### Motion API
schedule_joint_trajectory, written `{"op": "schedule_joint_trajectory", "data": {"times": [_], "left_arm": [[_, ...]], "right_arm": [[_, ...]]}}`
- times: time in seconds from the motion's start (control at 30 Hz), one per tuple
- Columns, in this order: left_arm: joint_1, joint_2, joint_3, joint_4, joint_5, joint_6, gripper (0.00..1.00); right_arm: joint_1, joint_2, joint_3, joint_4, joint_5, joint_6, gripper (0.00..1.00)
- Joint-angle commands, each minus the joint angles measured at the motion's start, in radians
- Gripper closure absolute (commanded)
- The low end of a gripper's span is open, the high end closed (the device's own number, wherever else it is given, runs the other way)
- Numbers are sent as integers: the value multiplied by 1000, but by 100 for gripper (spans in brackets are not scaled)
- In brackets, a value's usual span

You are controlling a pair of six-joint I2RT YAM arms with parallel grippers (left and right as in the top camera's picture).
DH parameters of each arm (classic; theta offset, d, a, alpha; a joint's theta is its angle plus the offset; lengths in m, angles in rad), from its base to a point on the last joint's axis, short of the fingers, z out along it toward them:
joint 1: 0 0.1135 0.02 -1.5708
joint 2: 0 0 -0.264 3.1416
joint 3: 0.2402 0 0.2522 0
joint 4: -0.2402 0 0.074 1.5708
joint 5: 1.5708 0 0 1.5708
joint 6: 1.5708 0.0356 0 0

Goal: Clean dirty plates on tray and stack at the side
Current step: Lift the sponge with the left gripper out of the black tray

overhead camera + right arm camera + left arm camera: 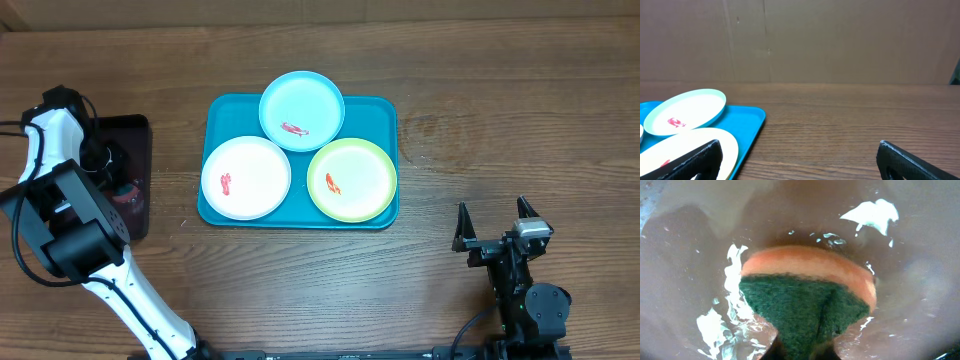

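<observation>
The turquoise tray (381, 110) lies mid-table and carries three plates, each with a small red fish print. They are a light blue plate (302, 105) at the back, a white plate (250, 172) front left and a yellow-green rimmed plate (358, 172) front right. My left gripper (805, 351) is shut on an orange sponge (805, 265), pinching its green scouring side just above a wet dark tray (135, 135). My right gripper (495, 232) stands open and empty to the right of the turquoise tray. In the right wrist view the light blue plate (687, 110) and the turquoise tray (747, 125) show at the left.
The dark tray's floor (685, 255) is wet, with white glints of light. My left arm (70, 215) reaches over that tray at the table's left edge. Bare wooden table (500, 130) lies right of the turquoise tray.
</observation>
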Motion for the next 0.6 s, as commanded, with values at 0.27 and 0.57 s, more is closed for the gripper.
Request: {"op": "schedule_joint_trajectory", "data": {"times": [0.27,0.57], "left_arm": [[49,0,208,-184,84,11,96],[48,-2,468,-413,221,11,96]], "right_arm": [[-5,-10,-10,7,2,-3,0],[-5,-10,-10,7,2,-3,0]]}}
